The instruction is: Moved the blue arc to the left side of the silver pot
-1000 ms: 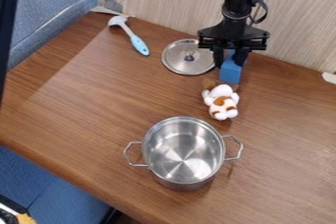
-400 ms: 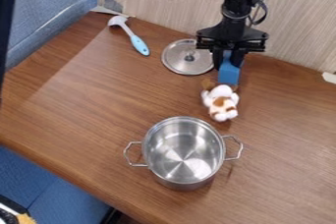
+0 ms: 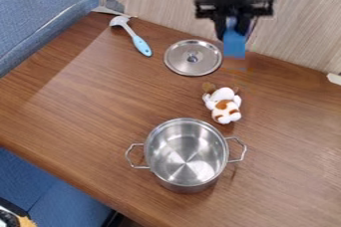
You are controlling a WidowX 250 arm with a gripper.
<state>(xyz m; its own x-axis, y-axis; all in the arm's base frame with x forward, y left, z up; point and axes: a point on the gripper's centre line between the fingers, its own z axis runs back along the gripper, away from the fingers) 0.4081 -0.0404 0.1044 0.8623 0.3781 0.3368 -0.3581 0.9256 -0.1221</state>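
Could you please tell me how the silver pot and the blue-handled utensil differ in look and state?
The silver pot is wide and round, while the blue-handled utensil is long and narrow. The silver pot is plain metal with two side handles; the blue-handled utensil has a single light blue handle and a pale head. The silver pot stands upright, open at the top; the blue-handled utensil lies flat. Both rest on the wooden table.

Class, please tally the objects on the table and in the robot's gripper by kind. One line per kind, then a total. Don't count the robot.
Pots: 1 (silver pot)
Lids: 1 (round metal lid)
Blocks: 1 (blue block, in the gripper)
Soft toys: 1 (white-and-brown toy)
Utensils: 1 (light-blue-handled utensil)
Total: 5
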